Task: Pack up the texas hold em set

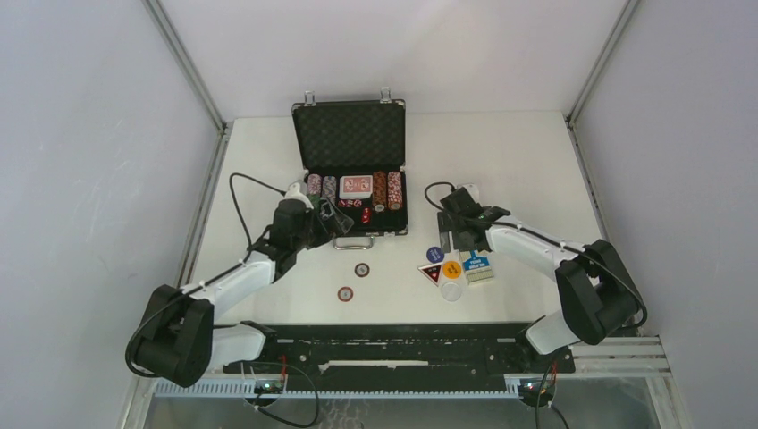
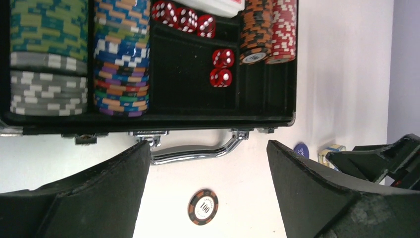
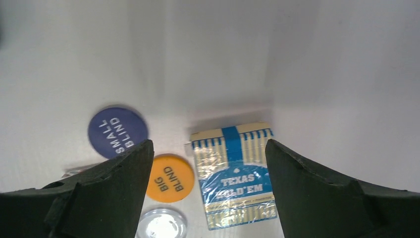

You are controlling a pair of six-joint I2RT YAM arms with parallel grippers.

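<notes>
**Table (image 1: 536,161) from above, with both wrist views.** The black, silver-edged case (image 1: 350,192) lies open at the middle of the table's far half; its foam-lined lid (image 1: 349,134) is raised at the far side and its metal handle (image 2: 198,151) faces the arms. Inside, striped poker chips (image 2: 121,59) lie on edge in the outer channels (green, grey and mixed colours on one side, orange-brown and red on the other); a red card deck (image 1: 356,185) sits in the middle; red dice (image 2: 222,58) lie loose, three in a row beside the deck and two more nearer the handle.

The left gripper (image 2: 208,148) hovers over the case's near left corner; its fingers (image 2: 114,188) are wide apart and hold nothing. On the bare table lies a chip marked 100 (image 2: 203,207), near the handle; a second loose chip (image 1: 345,293) lies closer to the arm bases.

The right gripper (image 3: 208,144) hangs to the right of the case, fingers spread wide and clamped on nothing. On the table beneath it lie the blue card deck (image 3: 235,173) in its clear wrapper; a blue button (image 3: 118,131) reading SMALL BLIND; an orange button (image 3: 171,177) reading BIG BLIND, just beside the deck; and a clear round disc (image 3: 161,225) near the orange button. All four rest outside the case.
</notes>
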